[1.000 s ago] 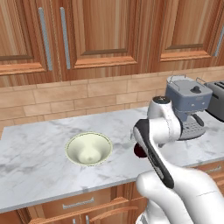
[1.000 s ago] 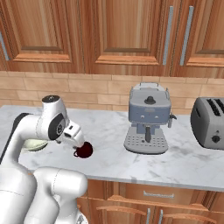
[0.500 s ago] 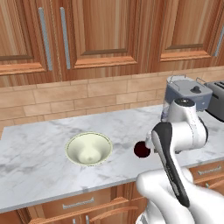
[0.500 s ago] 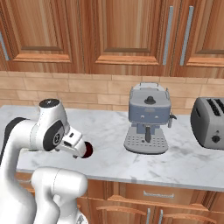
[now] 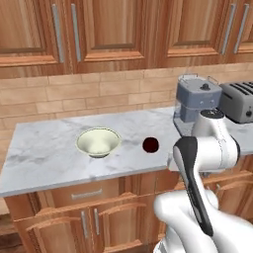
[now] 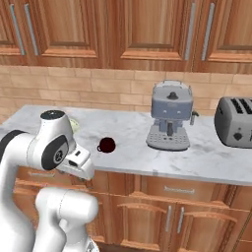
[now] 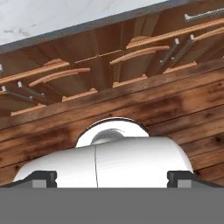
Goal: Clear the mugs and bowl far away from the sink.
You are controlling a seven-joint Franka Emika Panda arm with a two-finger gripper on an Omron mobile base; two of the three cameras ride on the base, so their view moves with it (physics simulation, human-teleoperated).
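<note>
The dark red mug stands upright on the marble counter, to the right of the pale cream bowl. In the right base view the mug sits just right of my arm, and a sliver of the bowl peeks out behind the arm. My gripper is open and empty, its fingertips wide apart. It hangs above counter height in front of the counter, facing the cabinet fronts and the wooden floor. The sink is out of view.
A grey-blue coffee machine stands on the counter right of the mug, and a silver toaster further right. Wooden drawers and doors run under the counter, wall cabinets above.
The whole picture has shifted, so the base has moved. My arm has folded and the hand has drawn back from beside the mug to in front of the counter edge. Mug and bowl stay put.
</note>
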